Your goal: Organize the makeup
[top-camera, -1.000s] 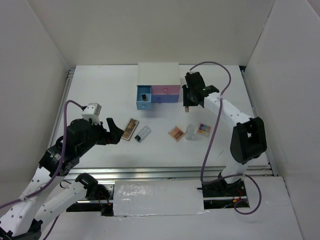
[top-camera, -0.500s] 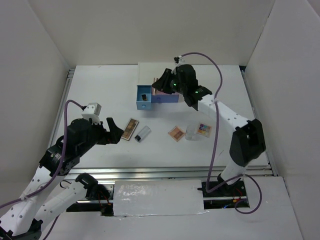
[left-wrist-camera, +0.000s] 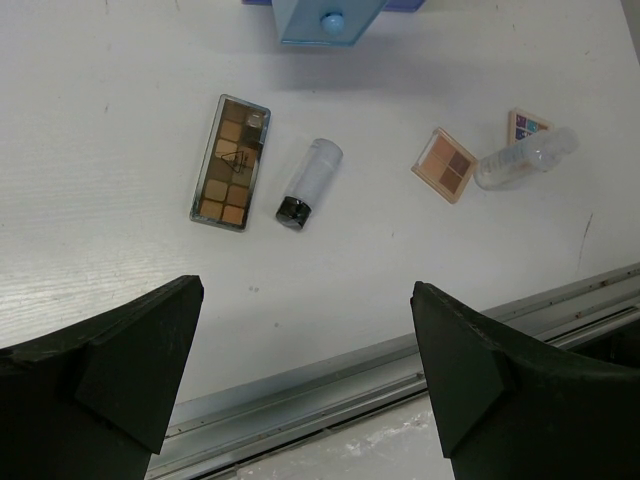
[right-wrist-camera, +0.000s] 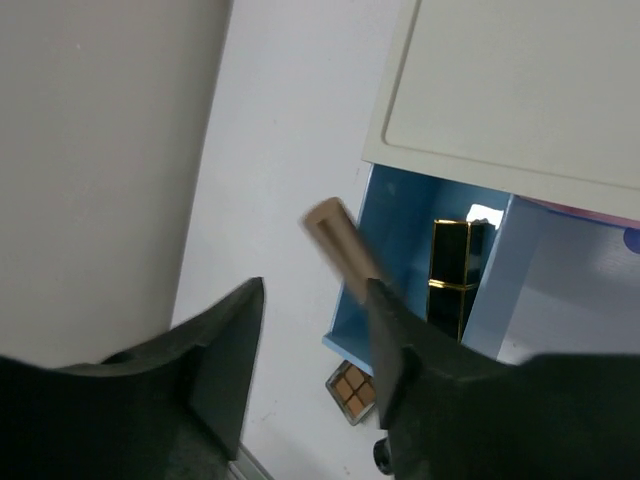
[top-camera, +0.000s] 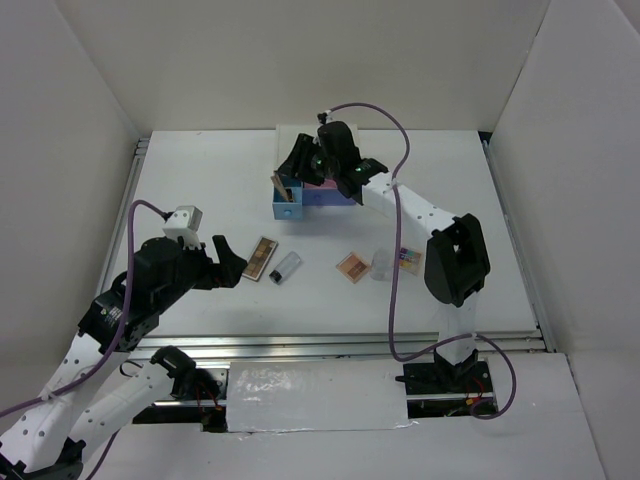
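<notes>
My right gripper (top-camera: 297, 168) hovers over the pulled-out blue drawer (top-camera: 288, 203). Its jaws stand apart. A slim tan stick (right-wrist-camera: 345, 245), blurred, slants along the inside of one finger above the drawer (right-wrist-camera: 400, 235), where a black-and-gold lipstick (right-wrist-camera: 455, 270) lies. On the table lie a long brown palette (top-camera: 262, 258), a black-capped bottle (top-camera: 286, 266), a square pinkish palette (top-camera: 352, 266), a clear bottle (top-camera: 382, 264) and a multicolour palette (top-camera: 407, 259). My left gripper (top-camera: 228, 262) is open and empty, just left of the brown palette (left-wrist-camera: 230, 161).
The white drawer box (top-camera: 317, 148) stands at the back centre, its pink drawer (top-camera: 330, 185) closed. White walls close in both sides. A metal rail (left-wrist-camera: 400, 360) runs along the table's near edge.
The right arm swung left from the box's right side to above the blue drawer, carrying the tan stick, and its jaws widened. The left arm stayed still.
</notes>
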You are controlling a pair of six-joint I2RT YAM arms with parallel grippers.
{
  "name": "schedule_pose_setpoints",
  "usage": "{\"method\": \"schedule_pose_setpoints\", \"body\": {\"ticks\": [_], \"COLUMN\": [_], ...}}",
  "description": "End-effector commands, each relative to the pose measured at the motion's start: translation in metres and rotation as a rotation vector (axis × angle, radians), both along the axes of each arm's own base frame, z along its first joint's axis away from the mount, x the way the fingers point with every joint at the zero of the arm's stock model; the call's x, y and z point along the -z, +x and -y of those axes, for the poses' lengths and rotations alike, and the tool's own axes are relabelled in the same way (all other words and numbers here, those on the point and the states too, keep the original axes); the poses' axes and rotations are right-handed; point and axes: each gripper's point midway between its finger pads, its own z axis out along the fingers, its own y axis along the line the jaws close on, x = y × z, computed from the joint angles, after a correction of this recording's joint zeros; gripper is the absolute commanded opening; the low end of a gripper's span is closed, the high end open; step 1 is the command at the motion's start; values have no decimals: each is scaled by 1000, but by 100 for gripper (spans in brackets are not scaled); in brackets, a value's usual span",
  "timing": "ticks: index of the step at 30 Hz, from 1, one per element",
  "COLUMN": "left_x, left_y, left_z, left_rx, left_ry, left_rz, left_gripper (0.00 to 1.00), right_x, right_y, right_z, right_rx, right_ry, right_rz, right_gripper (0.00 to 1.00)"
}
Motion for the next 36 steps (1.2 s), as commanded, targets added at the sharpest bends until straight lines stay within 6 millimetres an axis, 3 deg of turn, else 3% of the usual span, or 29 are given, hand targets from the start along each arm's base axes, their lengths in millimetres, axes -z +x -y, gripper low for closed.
{"method": "schedule_pose_setpoints", "body": {"ticks": [1,4,8,12,13,14,16,17,18,19,20,21,22,23,24,25,26,27,28,29,30,31,32,33,35,36], "left_x": [-8,-9,-8,6,12,16,31,35,48,44,55,52,46,57,56,51,67,64,59,77,66,67,83,75,90,84], "left_y": [4,4,6,15,17,20,31,37,47,58,67,76,87,98,108,119,131,142,154,165,179,187,197,207,218,227], "left_z": [3,3,3,10,17,26,51,57,63,71,76,82,88,91,95,99,100,100,104,107,111,115,119,126,131,134], "left_rx": [17,19,13,-27,-12,8,55,59,51,57,53,50,41,18,6,-5,-32,-42,-47,-50,-50,-49,-45,-35,-40,-46], "left_ry": [-11,-11,-9,-33,-55,-84,-152,-156,-145,-165,-153,-167,-190,-178,-188,-195,-162,-146,-150,-121,-128,-119,-89,-97,-72,-78], "left_rz": [45,47,43,-29,-46,-56,-102,-108,-145,-115,-139,-130,-98,-112,-99,-70,-89,-74,-50,-80,-57,-56,-75,-60,-84,-72], "left_gripper": [99,99,99,97,92,73,49,25,19,14,4,4,4,4,5,5,5,5,5,4,4,3,3,2,2,2], "right_x": [-14,-16,-27,-57,-62,-70,-79,-83,-90,-94,-79,-105,-110,-99,-121,-127,-122,-139,-142,-147,-147,-148,-148,-148,-146,-144], "right_y": [2,1,-2,-21,-28,-34,-57,-65,-85,-94,-105,-124,-135,-144,-164,-174,-184,-202,-210,-221,-224,-227,-231,-232,-234,-235], "right_z": [0,2,7,38,44,51,78,88,105,116,126,142,149,157,167,172,172,177,179,183,186,188,192,193,195,194], "right_rx": [9,14,17,88,96,107,152,166,183,201,206,221,224,225,221,212,178,151,134,121,123,123,127,128,129,125], "right_ry": [6,1,-7,2,5,15,13,16,33,38,23,69,84,79,133,155,165,204,216,229,231,228,224,221,216,216], "right_rz": [39,47,61,150,165,191,227,242,270,289,275,334,354,347,401,423,429,483,500,519,521,525,528,530,528,527], "right_gripper": [56,65,67,64,63,63,61,61,60,60,60,61,62,62,64,64,65,65,66,66,66,67,67,67,67,67]}}
